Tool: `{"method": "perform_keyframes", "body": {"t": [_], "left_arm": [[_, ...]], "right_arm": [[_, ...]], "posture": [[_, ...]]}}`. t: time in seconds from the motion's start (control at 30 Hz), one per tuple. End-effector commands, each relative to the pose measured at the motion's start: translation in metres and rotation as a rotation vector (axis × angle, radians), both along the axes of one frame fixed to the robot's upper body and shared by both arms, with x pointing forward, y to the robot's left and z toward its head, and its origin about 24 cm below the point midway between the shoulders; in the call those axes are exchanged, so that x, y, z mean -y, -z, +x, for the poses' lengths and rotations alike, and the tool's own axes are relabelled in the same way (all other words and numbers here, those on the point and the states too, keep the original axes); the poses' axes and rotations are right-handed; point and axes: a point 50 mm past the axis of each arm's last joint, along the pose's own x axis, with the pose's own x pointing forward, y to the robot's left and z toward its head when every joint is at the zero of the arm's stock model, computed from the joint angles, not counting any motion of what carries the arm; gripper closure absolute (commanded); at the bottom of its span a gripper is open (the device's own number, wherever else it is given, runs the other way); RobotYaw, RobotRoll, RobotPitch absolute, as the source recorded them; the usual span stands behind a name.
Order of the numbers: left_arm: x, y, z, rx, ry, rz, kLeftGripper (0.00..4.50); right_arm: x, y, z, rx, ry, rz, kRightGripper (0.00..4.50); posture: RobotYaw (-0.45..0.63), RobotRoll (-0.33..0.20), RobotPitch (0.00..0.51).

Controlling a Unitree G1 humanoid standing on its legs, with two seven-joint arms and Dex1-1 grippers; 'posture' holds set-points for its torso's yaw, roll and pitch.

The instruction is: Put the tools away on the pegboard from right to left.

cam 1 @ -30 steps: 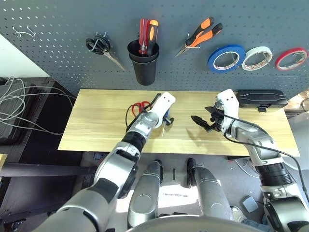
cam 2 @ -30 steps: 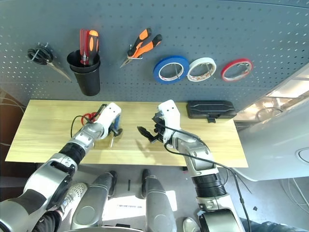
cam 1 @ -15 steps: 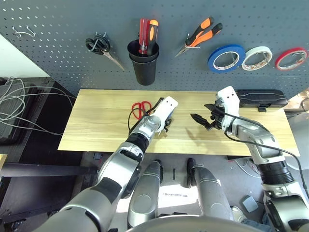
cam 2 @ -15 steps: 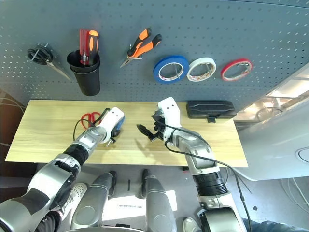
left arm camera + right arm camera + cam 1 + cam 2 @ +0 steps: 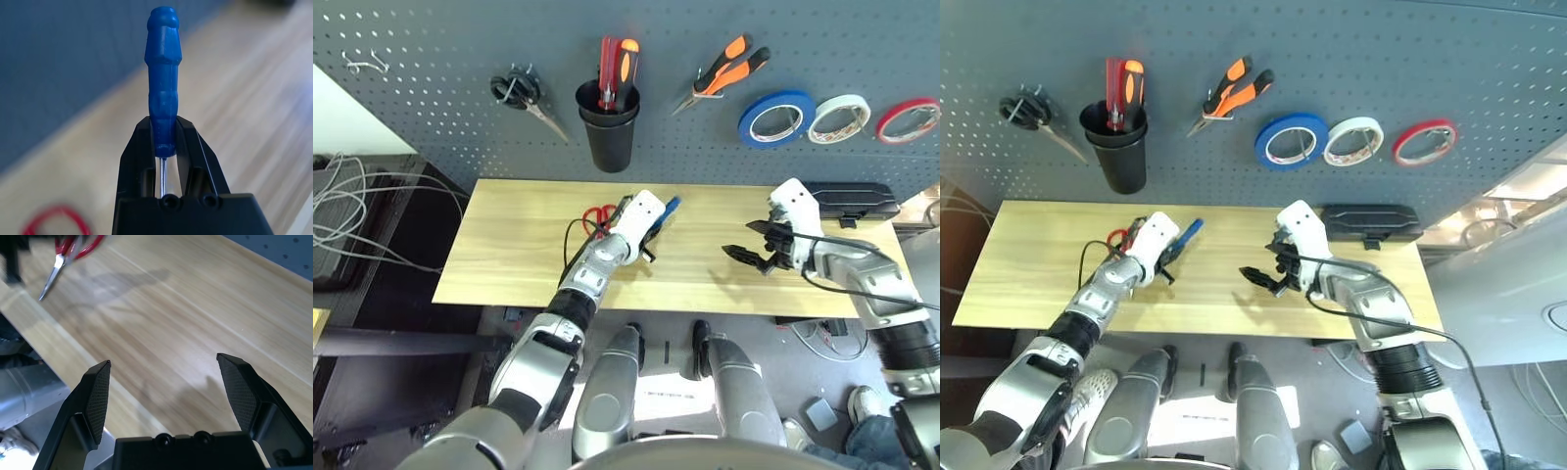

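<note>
Left eye view: pegboard stands behind the wood table. On it, blue tape roll hangs on the right and orange-and-black pliers hang next to it. Black cup holder has 2 red and orange handles in it. Left gripper is up over the table w/ the small blue screwdriver pinched in it. Red scissors lie flat on the table, just beside the left arm. Right gripper hangs over the table w/ fingers spread wide, nothing in them.

Left wrist view: 2 black fingers squeeze the screwdriver where blue handle meets metal shaft. Handle sticks out past the tips.

Right wrist view: fingers stand far apart over bare wood. Scissors lie far off near the table edge.
</note>
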Motion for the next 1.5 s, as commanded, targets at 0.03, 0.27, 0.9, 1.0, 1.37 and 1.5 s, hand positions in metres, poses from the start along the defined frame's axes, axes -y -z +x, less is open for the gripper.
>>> {"method": "perform_keyframes", "body": {"t": [0.03,0.27,0.9,1.0,1.37,1.5], "left_arm": [[0.000,-0.028,-0.012,0.169,0.061,-0.095,4.03],[0.010,-0.084,-0.028,0.323,0.156,-0.309,4.03],[-0.026,-0.207,-0.028,0.595,-0.054,-0.517,4.03],[-0.033,-0.198,-0.021,0.538,-0.111,-0.470,4.03],[-0.045,-0.164,0.000,0.414,-0.254,-0.339,4.03],[-0.044,-0.162,0.002,0.397,-0.235,-0.330,3.68]], "right_arm": [[-0.002,-0.001,0.000,-0.004,-0.037,0.018,0.00],[-0.007,-0.007,0.005,0.022,-0.098,0.023,0.00],[-0.057,-0.062,0.022,0.254,-0.271,0.204,0.00],[-0.060,-0.066,0.025,0.271,-0.275,0.217,0.00],[-0.062,-0.065,0.026,0.284,-0.271,0.222,0.00],[-0.062,-0.065,0.026,0.285,-0.265,0.220,0.00]], "posture": [[0.13,0.000,0.286],[0.14,0.000,0.276],[0.17,0.000,0.249],[0.17,0.000,0.249],[0.17,0.000,0.254],[0.16,0.000,0.256]]}}
